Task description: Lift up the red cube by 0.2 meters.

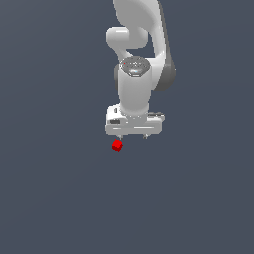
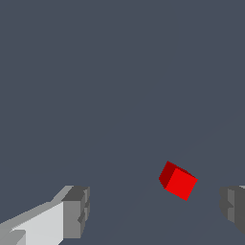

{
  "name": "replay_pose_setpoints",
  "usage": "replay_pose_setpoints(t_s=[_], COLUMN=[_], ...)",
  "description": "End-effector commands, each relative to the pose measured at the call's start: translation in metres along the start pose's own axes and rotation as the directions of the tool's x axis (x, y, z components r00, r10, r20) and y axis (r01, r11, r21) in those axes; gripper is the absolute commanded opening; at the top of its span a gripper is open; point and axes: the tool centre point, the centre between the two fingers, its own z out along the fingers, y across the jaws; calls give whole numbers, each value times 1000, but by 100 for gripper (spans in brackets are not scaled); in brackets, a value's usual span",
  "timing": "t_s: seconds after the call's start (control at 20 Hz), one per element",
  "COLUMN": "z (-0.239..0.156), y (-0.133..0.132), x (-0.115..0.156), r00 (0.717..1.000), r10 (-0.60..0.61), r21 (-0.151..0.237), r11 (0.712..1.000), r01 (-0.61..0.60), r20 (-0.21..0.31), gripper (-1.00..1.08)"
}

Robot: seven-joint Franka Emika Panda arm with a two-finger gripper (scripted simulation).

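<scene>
Approach step: gripper (image 2: 155,210) spread wide, nothing held, red cube (image 2: 178,181) seen between fingers; descent and closing judged required next.

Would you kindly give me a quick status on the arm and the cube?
White gripper open, fingers wide apart, empty. Small bright red cube between them, untouched, not yet lifted. Nothing in the way.

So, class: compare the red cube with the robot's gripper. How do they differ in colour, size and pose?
The red cube is bright red; the gripper is white with grey fingertips. The cube is far smaller than the gripper. The cube looks tilted in both views, while the gripper points straight down, jaws wide apart. Only the cube has plain, unmarked faces.
</scene>
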Motion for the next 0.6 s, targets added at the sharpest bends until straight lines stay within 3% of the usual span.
replay_pose_setpoints(t_s=[0.0,0.55], z=[0,35], y=[0,20], x=[0,-10], r00=[1000,994], r10=[0,110], r21=[0,-7], r11=[1000,994], r01=[0,-110], r20=[0,2], gripper=[100,100])
